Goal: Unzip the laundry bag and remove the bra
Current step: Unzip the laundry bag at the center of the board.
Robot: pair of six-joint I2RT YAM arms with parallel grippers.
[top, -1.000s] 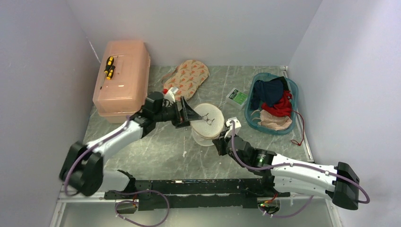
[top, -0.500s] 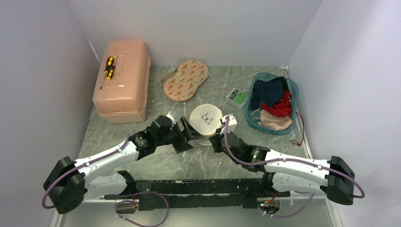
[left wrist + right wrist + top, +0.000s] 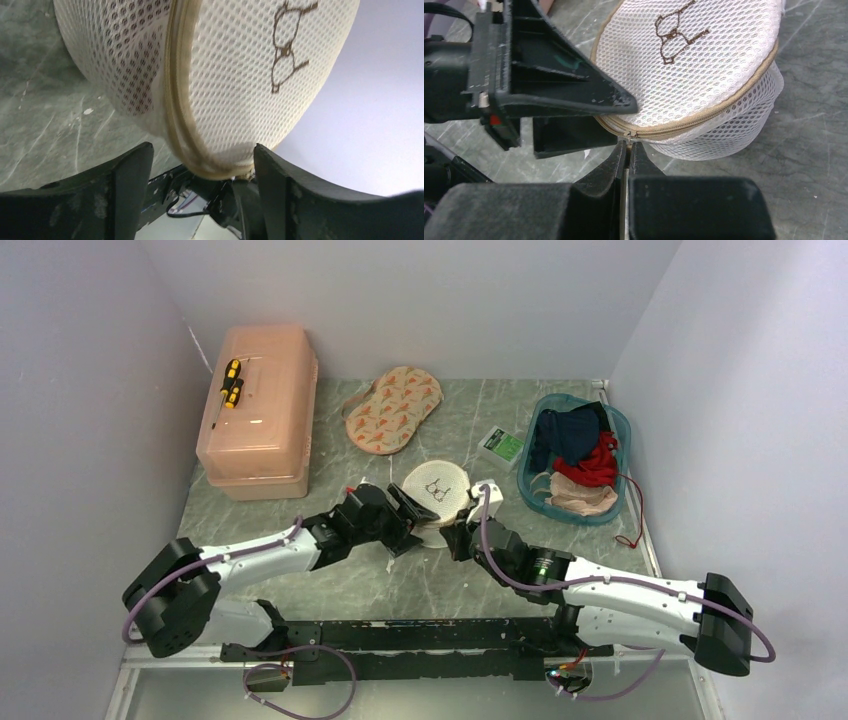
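The laundry bag [image 3: 438, 492] is a white mesh drum with a cream rim and a bra icon on its lid, lying mid-table. It also shows in the left wrist view [image 3: 240, 85] and in the right wrist view [image 3: 696, 65]. Dark maroon fabric, the bra [image 3: 131, 85], shows dimly through the mesh wall. My right gripper [image 3: 628, 145] is shut on the zipper pull at the rim's near edge, and it shows in the top view [image 3: 457, 531]. My left gripper [image 3: 200, 172] is open, its jaws straddling the bag's left rim, and it shows in the top view [image 3: 408, 517].
A pink plastic box [image 3: 258, 415] with a yellow screwdriver [image 3: 231, 382] on it stands at the back left. A beige two-cup piece with orange marks [image 3: 393, 408] lies behind the bag. A teal basket [image 3: 620, 455] of clothes and a green packet [image 3: 503, 445] are at the right.
My left gripper dropped from beside the lid, swung nearer and closed in on the bag's left rim. The bag shifted and tilted. My right gripper stayed shut on the zipper.
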